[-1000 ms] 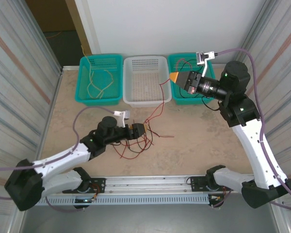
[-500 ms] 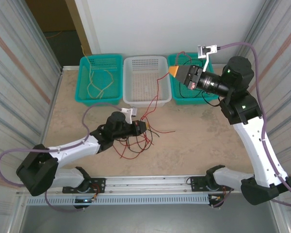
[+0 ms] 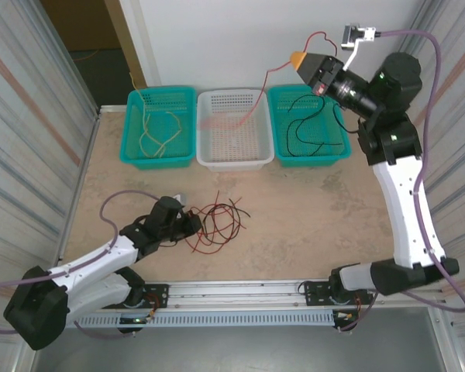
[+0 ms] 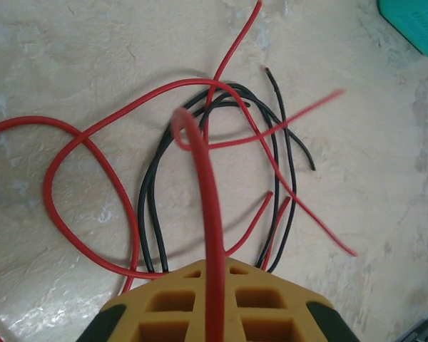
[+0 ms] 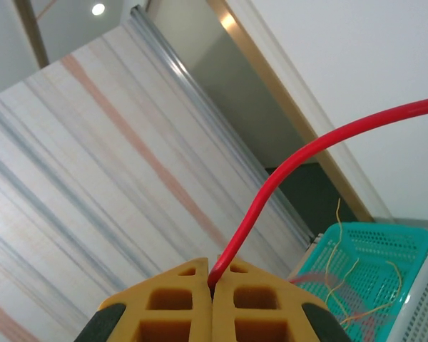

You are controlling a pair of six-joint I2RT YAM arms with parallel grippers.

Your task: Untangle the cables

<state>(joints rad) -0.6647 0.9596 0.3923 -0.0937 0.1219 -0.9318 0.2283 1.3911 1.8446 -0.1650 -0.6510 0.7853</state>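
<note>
High above the far baskets (image 3: 232,161), my right gripper (image 3: 301,60) is clenched on a red cable (image 5: 235,242). Near left on the tabletop (image 3: 318,209), my left gripper (image 3: 195,224) pinches a red strand (image 4: 211,235) of the tangled cables (image 3: 218,223).

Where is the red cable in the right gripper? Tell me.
In the top view, the red cable hangs at the far right, pinched in the right gripper and running down over the white basket.
</note>
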